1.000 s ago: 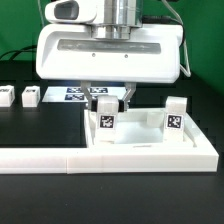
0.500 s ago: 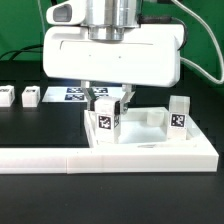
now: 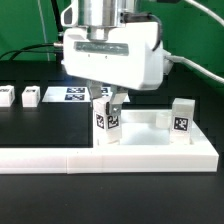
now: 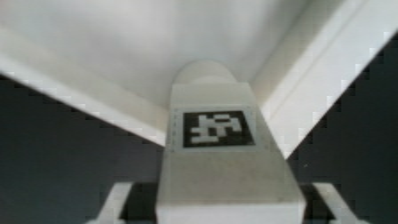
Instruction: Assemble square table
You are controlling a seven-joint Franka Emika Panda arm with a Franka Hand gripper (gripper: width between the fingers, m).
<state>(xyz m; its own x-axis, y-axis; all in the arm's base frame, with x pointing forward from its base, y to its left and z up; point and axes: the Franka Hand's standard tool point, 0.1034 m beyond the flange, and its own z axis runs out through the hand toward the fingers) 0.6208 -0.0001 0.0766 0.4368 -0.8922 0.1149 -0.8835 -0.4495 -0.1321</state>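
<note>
Jaws grip, partway closed, a short white plastic block leg (image 3: 107, 121), held upright at the exterior view's left corner of the white square tray-like tabletop (image 3: 150, 138) on the black table (image 3: 40, 128).

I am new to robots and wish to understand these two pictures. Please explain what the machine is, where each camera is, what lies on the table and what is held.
The machine is one robot arm; its grasping end, the tool, has two fingers. The exterior view comes from a camera off the arm; the wrist view from a camera on the wrist, looking along the fingers. The tool is closed on a short white tagged leg, upright at the corner of the white square tabletop on the exterior view's left. A second leg stands at the corner on that view's right. A third leg and a fourth leg sit apart on the black table, near the marker board. A long white border bar lies in front.
</note>
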